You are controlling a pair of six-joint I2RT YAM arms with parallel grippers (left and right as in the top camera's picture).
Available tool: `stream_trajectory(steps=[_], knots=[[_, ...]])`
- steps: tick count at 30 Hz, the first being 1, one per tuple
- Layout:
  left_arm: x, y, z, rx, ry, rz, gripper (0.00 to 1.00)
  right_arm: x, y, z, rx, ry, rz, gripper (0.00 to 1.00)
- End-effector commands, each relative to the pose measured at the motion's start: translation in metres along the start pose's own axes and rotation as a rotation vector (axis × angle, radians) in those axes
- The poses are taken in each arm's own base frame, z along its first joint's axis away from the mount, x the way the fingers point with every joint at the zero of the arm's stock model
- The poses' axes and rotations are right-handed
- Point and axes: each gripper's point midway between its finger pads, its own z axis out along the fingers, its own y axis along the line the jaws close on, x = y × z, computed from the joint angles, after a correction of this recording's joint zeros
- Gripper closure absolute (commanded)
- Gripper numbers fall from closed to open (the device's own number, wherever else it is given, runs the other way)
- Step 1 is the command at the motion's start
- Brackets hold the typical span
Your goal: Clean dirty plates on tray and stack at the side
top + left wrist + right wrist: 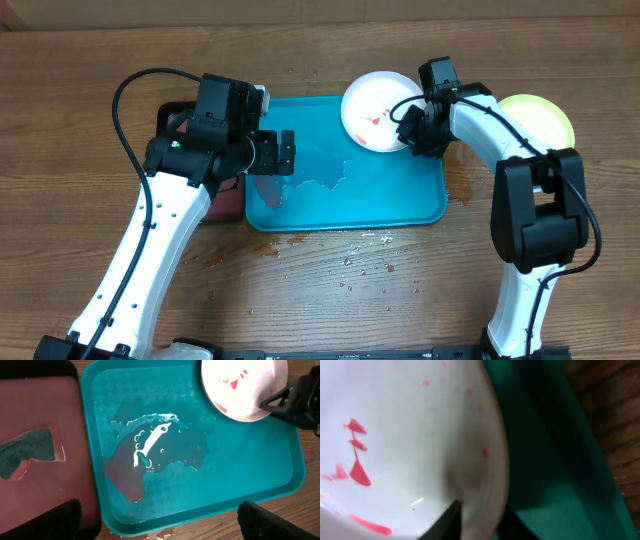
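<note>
R jaws pinch the right rim of the white plate (375,112), red smears inside, held over the far-right corner of the blue tray (400,205). L jaws spread wide, nothing btwn them, above the tray's left part. Tray sits mid-worktop (300,310) toward the far edge, w/ a puddle (160,455) in it. Green plate (550,116) lies right of it, near the far edge. Dark red tray (30,400) w/ sponge (27,450) just beside its left side.

The white plate (375,108) carries red smears; the tray (400,195) is turquoise; the tabletop (300,310) is brown wood grain.
</note>
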Motion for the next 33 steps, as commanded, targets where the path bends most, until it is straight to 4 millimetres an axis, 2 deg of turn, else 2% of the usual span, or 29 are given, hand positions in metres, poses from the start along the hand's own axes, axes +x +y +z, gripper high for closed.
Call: stream_trajectory(steps=[1,4,9,14,17,21,24,29,30,32,33], knots=[[-0.001,-0.001,0.000,-0.008,-0.002,0.014,0.00,-0.003,0.004,0.005,-0.008,0.000,0.006,0.96],[-0.001,0.000,0.000,-0.010,-0.003,0.015,0.00,0.000,0.007,0.005,-0.024,0.019,-0.003,0.96],[-0.001,0.003,0.000,-0.026,-0.006,0.014,0.00,0.018,0.011,0.002,-0.050,0.093,-0.087,0.96],[-0.002,0.004,0.000,-0.034,-0.009,0.014,0.00,0.045,0.007,-0.001,-0.004,0.168,-0.183,0.96],[-0.002,0.004,0.000,-0.034,-0.009,0.014,0.00,0.064,0.012,-0.001,0.016,0.203,-0.265,0.96],[-0.001,0.006,0.000,-0.045,-0.006,0.012,0.00,0.080,0.024,0.002,0.029,0.204,-0.319,0.96],[0.001,0.012,0.000,-0.076,0.000,0.007,0.00,0.086,0.028,0.003,0.044,0.197,-0.345,0.96],[0.007,0.032,-0.003,-0.195,0.016,-0.014,0.00,0.088,0.029,0.004,0.050,0.195,-0.350,0.96],[0.009,0.037,-0.004,-0.223,0.019,-0.018,0.00,0.088,0.029,0.004,0.049,0.196,-0.350,0.91],[0.011,0.047,-0.006,-0.274,0.023,-0.030,0.00,0.089,0.030,0.003,0.046,0.200,-0.350,0.49],[0.011,0.051,-0.007,-0.294,0.024,-0.034,0.00,0.090,0.030,0.003,0.046,0.204,-0.349,0.48]])
